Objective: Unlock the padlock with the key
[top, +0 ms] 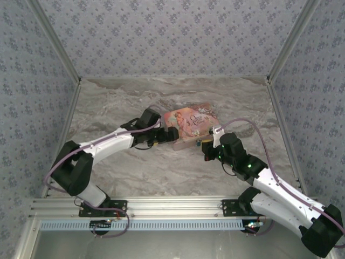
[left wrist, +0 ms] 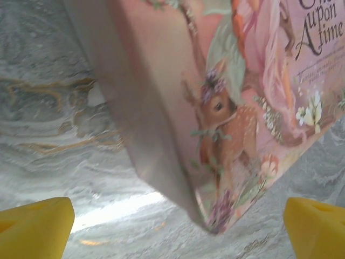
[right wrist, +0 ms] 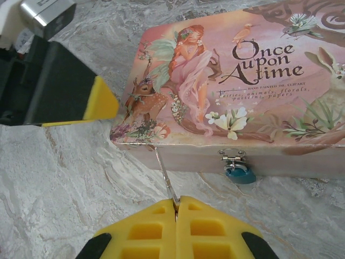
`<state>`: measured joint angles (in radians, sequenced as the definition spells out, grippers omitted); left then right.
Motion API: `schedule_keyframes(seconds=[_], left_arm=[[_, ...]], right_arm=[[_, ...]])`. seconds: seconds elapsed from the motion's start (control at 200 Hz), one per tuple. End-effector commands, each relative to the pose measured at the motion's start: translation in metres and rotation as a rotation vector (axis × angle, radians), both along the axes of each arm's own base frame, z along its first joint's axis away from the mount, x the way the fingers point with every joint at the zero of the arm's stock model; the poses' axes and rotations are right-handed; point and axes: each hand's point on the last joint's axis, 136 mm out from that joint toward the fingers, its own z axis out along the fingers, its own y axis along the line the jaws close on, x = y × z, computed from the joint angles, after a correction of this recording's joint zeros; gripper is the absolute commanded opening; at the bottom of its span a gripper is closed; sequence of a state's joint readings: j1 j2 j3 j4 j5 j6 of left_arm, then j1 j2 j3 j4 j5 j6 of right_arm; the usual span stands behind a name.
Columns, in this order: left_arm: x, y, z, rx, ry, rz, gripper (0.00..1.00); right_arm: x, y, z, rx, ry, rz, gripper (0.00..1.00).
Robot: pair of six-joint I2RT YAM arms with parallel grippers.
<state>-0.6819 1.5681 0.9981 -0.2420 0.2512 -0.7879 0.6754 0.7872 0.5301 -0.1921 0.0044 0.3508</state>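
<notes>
The right fingers (right wrist: 145, 229), clamped on the key (right wrist: 166, 178), hold it near the front of the pink tin (right wrist: 242, 81), short of the padlock (right wrist: 240, 174) hanging apparently locked on the clasp (right wrist: 232, 156); the left fingers (left wrist: 38, 224) stand wide apart, and insertion and turning remain.

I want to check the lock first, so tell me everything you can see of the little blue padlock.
The padlock is tiny: a blue-teal body and a thin silvery shackle that looks closed. It hangs by the shackle from the silvery clasp on the front wall of the pink tin, its body low against that wall. Nothing is inserted in it.
</notes>
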Motion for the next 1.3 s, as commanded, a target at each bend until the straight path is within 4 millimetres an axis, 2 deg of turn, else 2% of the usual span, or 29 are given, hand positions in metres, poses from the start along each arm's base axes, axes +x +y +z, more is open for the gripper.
schedule_keyframes(seconds=[0.0, 0.165, 0.335, 0.465, 0.715, 1.074, 1.179, 1.294], left_arm=[[0.013, -0.015, 0.006, -0.041, -0.009, 0.01, 1.0], [0.018, -0.019, -0.006, -0.019, 0.021, 0.016, 0.99], [0.007, -0.014, -0.03, 0.045, 0.071, -0.005, 1.0], [-0.005, 0.001, -0.053, 0.113, 0.114, -0.002, 1.0], [-0.019, 0.035, -0.08, 0.198, 0.179, 0.012, 0.99], [-0.02, 0.107, -0.091, 0.272, 0.215, 0.119, 0.99], [-0.01, 0.125, -0.087, 0.278, 0.203, 0.154, 1.0], [0.009, 0.139, -0.074, 0.272, 0.162, 0.177, 1.0]], right_arm=[[0.001, 0.001, 0.016, 0.023, -0.03, 0.003, 0.0], [0.0, 0.0, 0.015, 0.021, -0.03, 0.002, 0.0], [0.0, -0.002, 0.013, 0.015, -0.028, -0.007, 0.0], [0.0, -0.004, 0.013, 0.01, -0.027, -0.012, 0.0], [0.0, -0.006, 0.014, 0.0, -0.028, -0.018, 0.0], [0.0, -0.01, 0.013, -0.008, -0.017, -0.031, 0.0], [-0.001, -0.009, 0.013, -0.007, -0.015, -0.021, 0.0], [-0.002, -0.006, 0.013, 0.002, -0.009, -0.006, 0.0]])
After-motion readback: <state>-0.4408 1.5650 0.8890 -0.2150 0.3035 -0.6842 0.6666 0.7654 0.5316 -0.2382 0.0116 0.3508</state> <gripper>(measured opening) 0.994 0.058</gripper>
